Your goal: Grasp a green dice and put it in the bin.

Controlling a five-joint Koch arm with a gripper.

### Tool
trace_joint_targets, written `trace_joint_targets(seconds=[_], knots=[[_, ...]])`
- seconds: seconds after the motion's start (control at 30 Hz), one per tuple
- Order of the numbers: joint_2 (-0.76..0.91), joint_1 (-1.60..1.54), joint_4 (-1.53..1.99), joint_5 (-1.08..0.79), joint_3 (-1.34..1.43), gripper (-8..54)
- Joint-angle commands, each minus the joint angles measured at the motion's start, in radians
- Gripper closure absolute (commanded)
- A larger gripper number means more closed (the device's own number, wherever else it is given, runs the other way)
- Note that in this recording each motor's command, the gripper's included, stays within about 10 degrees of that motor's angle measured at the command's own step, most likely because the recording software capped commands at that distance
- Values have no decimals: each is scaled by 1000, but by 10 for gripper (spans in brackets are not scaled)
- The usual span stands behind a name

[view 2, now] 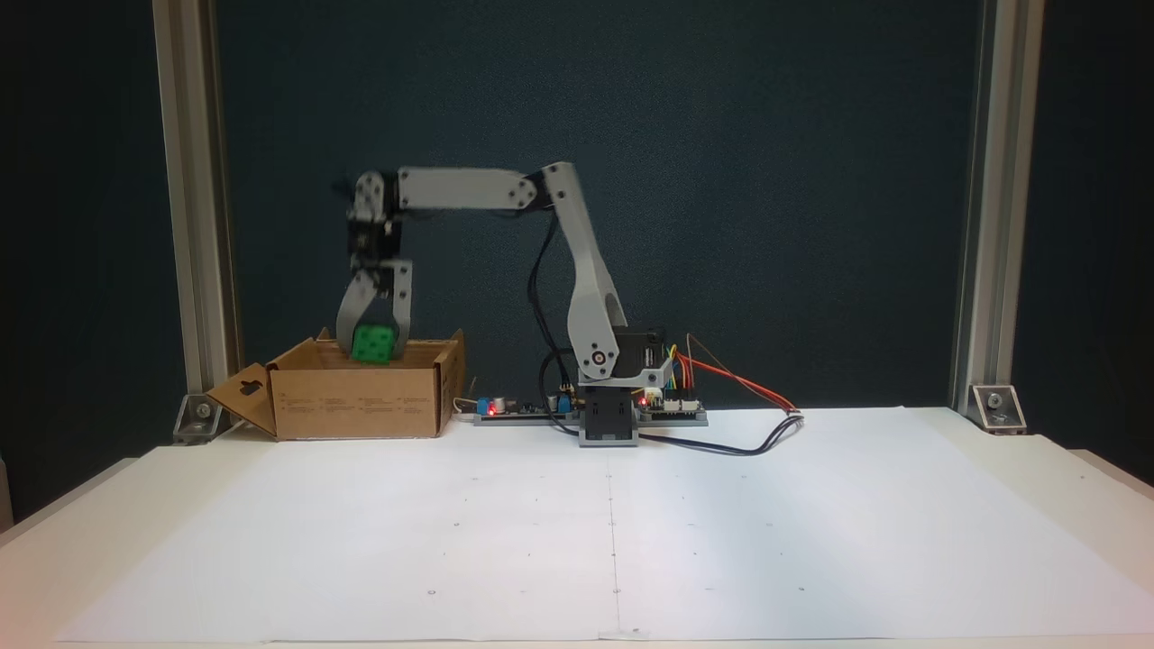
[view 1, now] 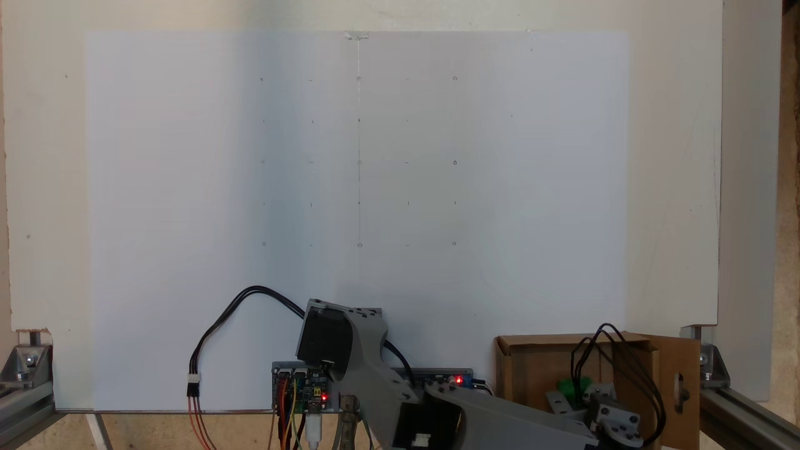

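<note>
White paper (view 2: pixel 577 541), then bright green dice (view 2: pixel 372 343) over cardboard bin (view 2: pixel 361 401).

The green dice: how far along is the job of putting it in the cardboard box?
Done: the claw has picked up the green dice and carried it to the cardboard box. In hand: the dice sits between the two fingers, level with the box's top rim, over the opening. Left: open the claw so that the dice drops inside, then draw the arm back.

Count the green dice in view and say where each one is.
1. The dice sits between the fingers of the hand, at the rim of the box. It shows in both fixed views. Others could lie hidden inside the box.
</note>
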Motion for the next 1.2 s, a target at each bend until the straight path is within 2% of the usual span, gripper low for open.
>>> trace_joint_targets(seconds=[0.0, 0.1, 0.13, 0.2, 0.3, 0.4, 0.67, 0.87, 1.17], knots=[[-28, 26, -26, -92, -64, 336], [-60, 40, -37, -106, -64, 336], [-66, 41, -38, -104, -64, 320], [-78, 58, -32, -103, -63, 146], [-78, 72, -35, -98, -64, 58], [-72, 97, -40, -94, -66, 52], [252, 75, -17, 35, -66, 30], [436, -268, 5, 290, -66, 13], [522, -911, 5, 509, -23, 6]])
